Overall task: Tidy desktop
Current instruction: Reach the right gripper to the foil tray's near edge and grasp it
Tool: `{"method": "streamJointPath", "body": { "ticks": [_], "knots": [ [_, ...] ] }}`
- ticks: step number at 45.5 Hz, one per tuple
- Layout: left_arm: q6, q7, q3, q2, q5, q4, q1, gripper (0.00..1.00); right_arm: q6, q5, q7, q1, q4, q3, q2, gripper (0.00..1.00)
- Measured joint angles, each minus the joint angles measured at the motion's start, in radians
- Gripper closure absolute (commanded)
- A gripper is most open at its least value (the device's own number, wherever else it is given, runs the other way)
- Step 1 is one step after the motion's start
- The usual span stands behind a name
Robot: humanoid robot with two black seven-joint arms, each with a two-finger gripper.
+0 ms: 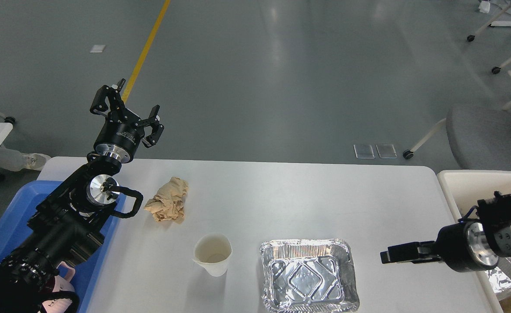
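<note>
The white desktop [307, 195] holds a crumpled brown paper [167, 201], a cream paper cup [213, 253] standing upright and an empty foil tray [309, 275] near the front edge. My left gripper [128, 108] is open and empty, raised above the table's far left corner, up and left of the crumpled paper. My right gripper [388, 256] is well above the table's right side, just right of the foil tray and pointing left at it. It is seen side-on, so its fingers cannot be told apart. It holds nothing that I can see.
A blue plastic tray [10, 221] lies at the table's left end, partly under my left arm. A cream bin [468, 187] stands off the right end with another foil tray [505, 278] inside. A grey chair [486, 134] stands behind the bin.
</note>
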Motion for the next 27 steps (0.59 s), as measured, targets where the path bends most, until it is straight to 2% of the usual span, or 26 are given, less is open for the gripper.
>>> {"method": "streamJointPath", "body": {
  "ticks": [8,19,27],
  "knots": [
    [0.0,0.0,0.001,-0.001,0.0,0.0,0.006,0.03,-0.006,-0.102,-0.007,-0.041,-0.036,-0.011,0.096,0.01],
    [0.001,0.0,0.0,0.002,0.0,0.0,0.007,0.03,-0.009,-0.279,-0.01,-0.049,-0.152,-0.006,0.307,0.03],
    [0.001,0.0,0.0,0.008,0.0,0.0,0.008,0.03,-0.02,-0.334,-0.01,-0.05,-0.225,-0.006,0.388,0.04]
  ]
}}
